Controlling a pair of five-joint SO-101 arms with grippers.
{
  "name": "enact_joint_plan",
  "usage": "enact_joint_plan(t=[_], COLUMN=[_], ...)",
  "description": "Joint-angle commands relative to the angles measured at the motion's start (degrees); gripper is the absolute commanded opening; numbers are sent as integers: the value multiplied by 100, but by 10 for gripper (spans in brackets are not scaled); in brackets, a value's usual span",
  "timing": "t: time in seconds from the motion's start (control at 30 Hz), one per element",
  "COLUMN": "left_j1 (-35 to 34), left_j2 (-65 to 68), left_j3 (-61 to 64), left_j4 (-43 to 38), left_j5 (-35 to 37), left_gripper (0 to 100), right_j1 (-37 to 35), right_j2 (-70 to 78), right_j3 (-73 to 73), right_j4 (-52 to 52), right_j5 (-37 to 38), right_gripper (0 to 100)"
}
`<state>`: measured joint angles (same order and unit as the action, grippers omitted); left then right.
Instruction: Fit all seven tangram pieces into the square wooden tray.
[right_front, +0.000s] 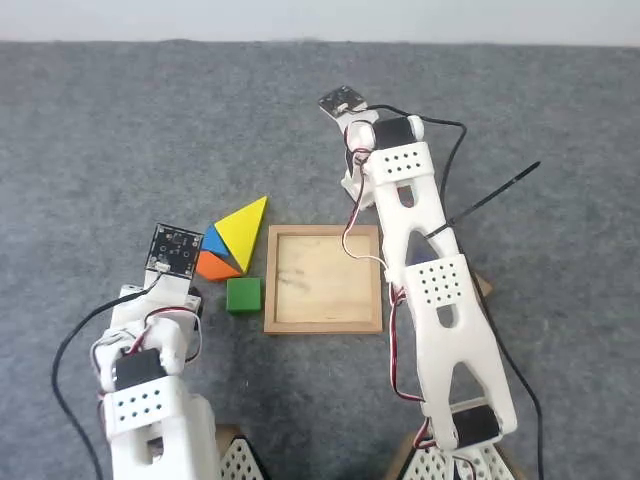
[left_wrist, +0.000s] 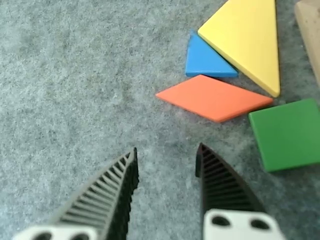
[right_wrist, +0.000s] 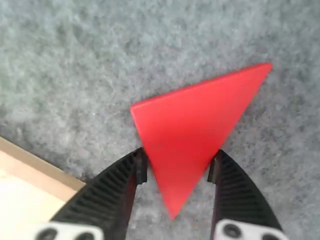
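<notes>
Right pincer (right_wrist: 179, 159) part open around red triangle (right_wrist: 195, 125) | tray (right_wrist: 35, 165) corner cut off

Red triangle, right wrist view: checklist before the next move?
1. red triangle sits between the right end effector fingers, not yet closed on it: ok.
2. Grip near the piece's middle: not ok, the fingers are still open around the tapering sides toward one corner.
3. Triangle lifted off the carpet: cannot tell.
4. wooden tray floor is bare wood, with room for the piece: ok.
5. left end effector open, holding nothing, off to the side of the tray: ok.
</notes>
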<state>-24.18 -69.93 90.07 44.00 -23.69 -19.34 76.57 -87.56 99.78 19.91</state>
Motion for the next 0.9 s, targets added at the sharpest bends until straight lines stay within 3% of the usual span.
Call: enact_joint_plan(t=[0.0,0.17,0.33,0.43,0.57,0.63,0.77,0.87], left_j1=[9,18,35,35,35,35,35,35], left_j2=[-132,-132,-132,-132,-132,-132,-132,-132], left_j3=[-66,-66,-66,-66,-66,-66,-66,-66], left_j4=[-123,-123,-123,-123,-123,-123,-123,-123], left_j5=[-62,-62,-62,-62,-62,-62,-62,-62], left_gripper=[181,181,181,181,181,181,181,181], right_j1=[119,189,92,-127,136,207,163,233], right_j2=[-734,-1464,-1965,-1437,-356,31,365,382], right_j3=[-571,-879,-844,-624,-316,-211,0,-9], right_j4=[242,321,295,-409,-2923,-3310,-2563,-1622], right_j5=[396,1503,1591,290,-1723,-2084,-1591,-686], right_gripper=[202,202,202,202,202,202,200,197])
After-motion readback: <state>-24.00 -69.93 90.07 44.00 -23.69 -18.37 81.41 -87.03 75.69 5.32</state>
